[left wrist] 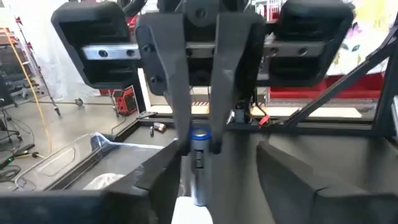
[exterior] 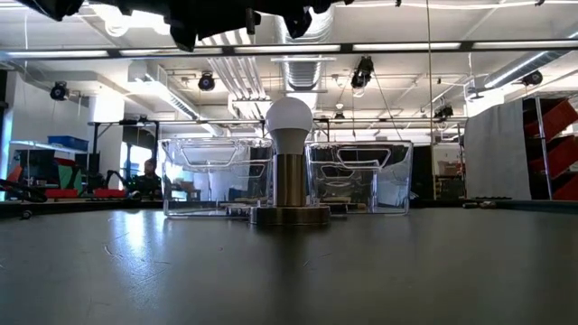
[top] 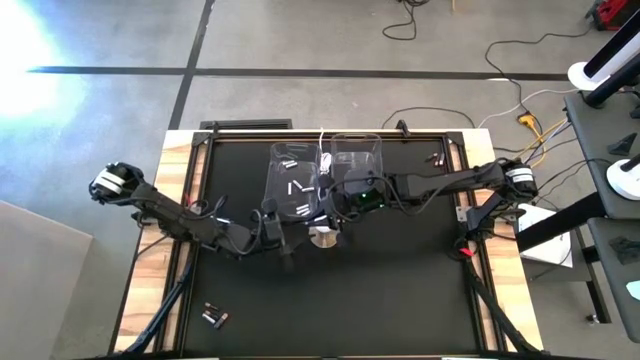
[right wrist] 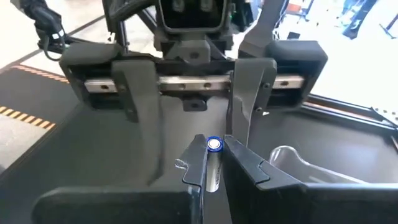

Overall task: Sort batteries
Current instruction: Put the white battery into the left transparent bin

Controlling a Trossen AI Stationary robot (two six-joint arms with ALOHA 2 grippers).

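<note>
The right gripper [right wrist: 214,154] is clamped on a silvery battery [right wrist: 213,169] with a blue ring at its end. Its two fingers press the cell from both sides, directly over the white-domed stand [top: 322,237]. The left gripper [right wrist: 194,127] faces it from the opposite side. Its fingers stand apart, one on each side of the same battery, wider than the cell. Whether either of them touches the cell cannot be made out.

In the low view both grippers hang above the stand's dome, cut off by the picture's upper edge, so the held battery does not show there.

Just behind the stand sit two clear bins [top: 352,152] side by side. The one on the left arm's side holds several pale batteries [top: 298,186]. What lies in the other is hidden under the right arm. A few dark batteries [top: 214,317] lie loose on the black table [top: 400,290], well away from the stand toward the near left corner. Small specks lie past the bins, at the far right of the table, too tiny to identify.
</note>
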